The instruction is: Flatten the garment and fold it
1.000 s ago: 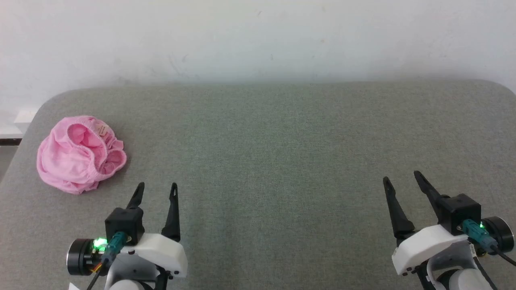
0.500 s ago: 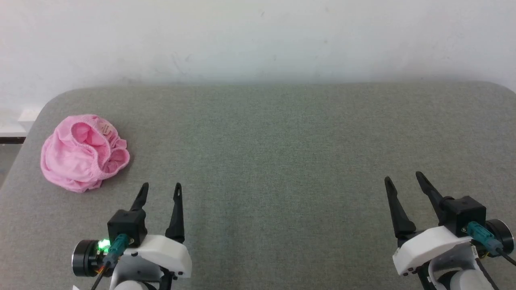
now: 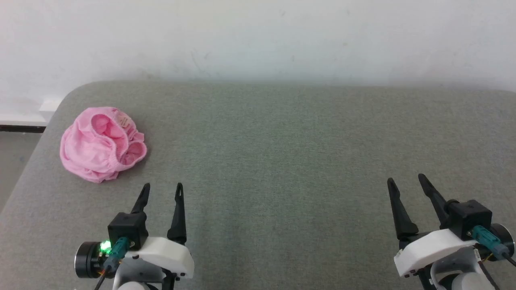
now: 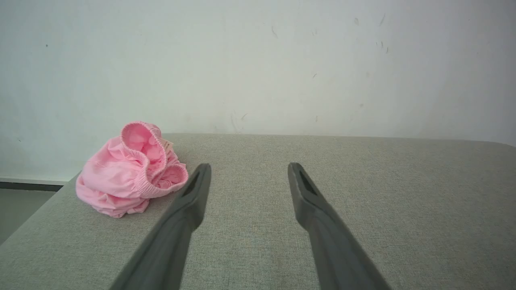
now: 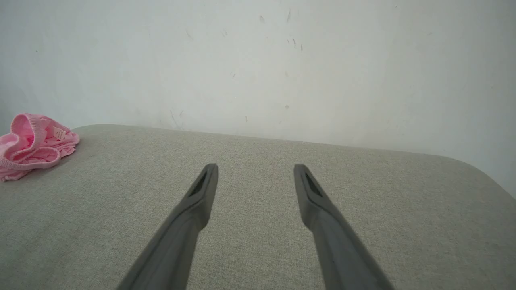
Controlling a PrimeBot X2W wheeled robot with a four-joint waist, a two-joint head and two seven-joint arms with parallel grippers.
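Note:
The garment (image 3: 100, 144) is a light-pink crumpled heap with its gathered waistband turned up and a small tag showing, lying near the far left corner of the grey padded table (image 3: 274, 137). My left gripper (image 3: 162, 186) hovers open and empty a short way in front of it and to its right. In the left wrist view the garment (image 4: 129, 173) sits just left of the left gripper (image 4: 248, 166). My right gripper (image 3: 405, 178) is open and empty far to the right. The right wrist view has the garment (image 5: 32, 144) at its left edge, well away from the right gripper (image 5: 254, 166).
A plain white wall (image 3: 258, 36) runs right behind the table's far edge. The table's left edge (image 3: 28, 177) drops to a grey floor (image 3: 14, 153) just beside the garment. Bare grey surface stretches between the two grippers.
The head camera has turned left, so the whole picture shifted right and the table's right corner left the view. Both grippers stay open and the garment lies as before.

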